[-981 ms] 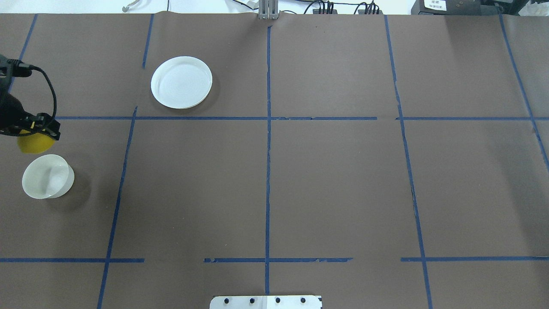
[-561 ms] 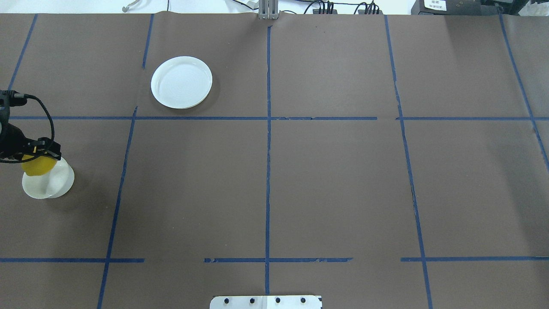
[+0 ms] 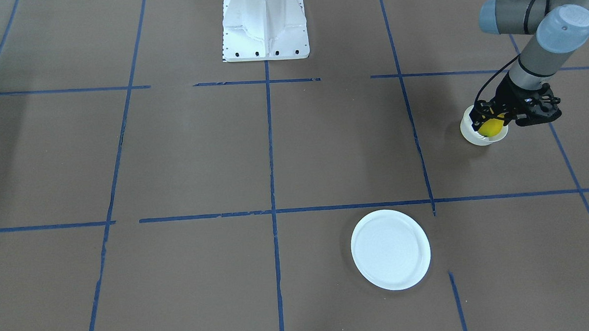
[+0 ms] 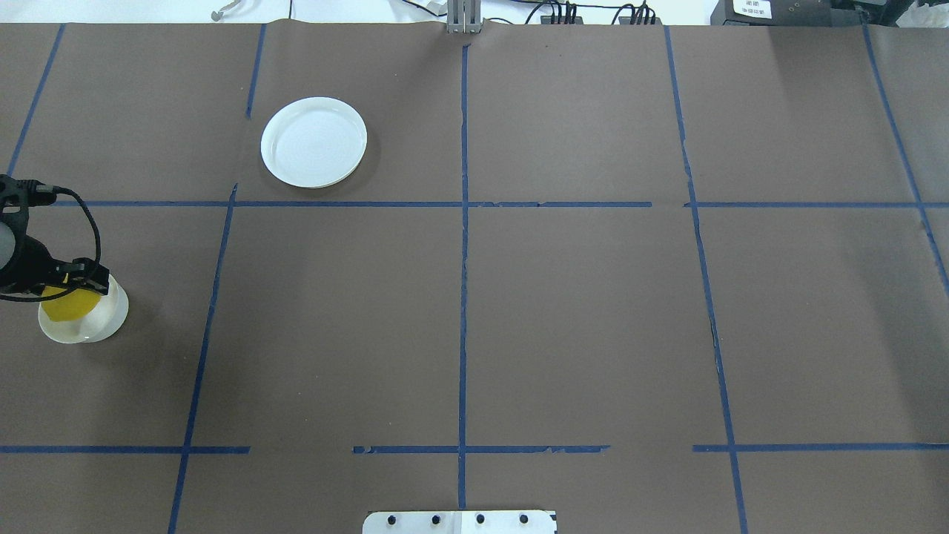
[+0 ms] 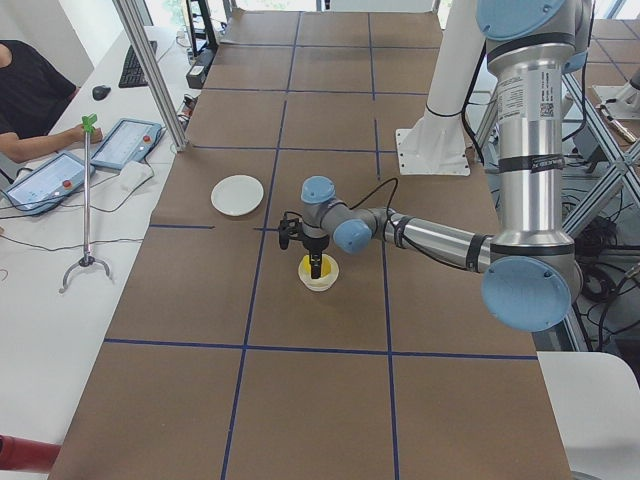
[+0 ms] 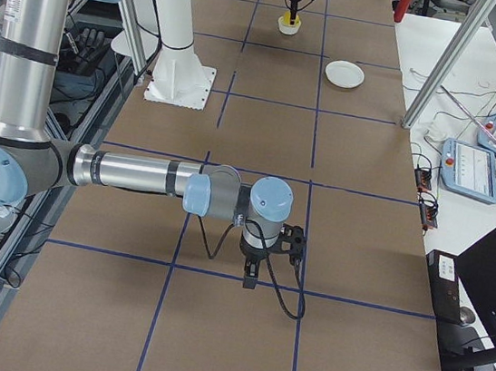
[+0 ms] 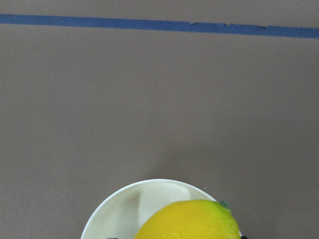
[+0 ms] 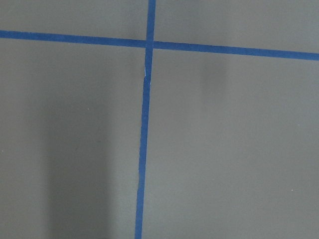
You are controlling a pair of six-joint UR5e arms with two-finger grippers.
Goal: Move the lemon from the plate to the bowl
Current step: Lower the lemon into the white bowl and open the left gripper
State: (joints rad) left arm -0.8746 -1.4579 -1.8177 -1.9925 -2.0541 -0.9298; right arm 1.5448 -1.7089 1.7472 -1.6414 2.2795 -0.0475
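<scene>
My left gripper (image 4: 73, 288) is shut on the yellow lemon (image 4: 65, 305) and holds it in the mouth of the small off-white bowl (image 4: 104, 322) at the table's left edge. In the front-facing view the lemon (image 3: 491, 127) sits between the black fingers just above the bowl (image 3: 471, 136). The left wrist view shows the lemon (image 7: 189, 221) over the bowl's rim (image 7: 117, 211). The flat white plate (image 4: 313, 142) lies bare at the far left-centre. My right gripper (image 6: 250, 282) shows only in the exterior right view; I cannot tell whether it is open or shut.
Brown paper with blue tape lines (image 4: 463, 222) covers the table. The white robot base (image 3: 265, 27) stands at the near middle edge. The right arm hovers low over a tape crossing (image 8: 148, 44), far from the bowl and plate.
My left gripper has carried the lemon from beside the bowl to over it and lowered it into the bowl's mouth. The plate and bowl have not moved.
</scene>
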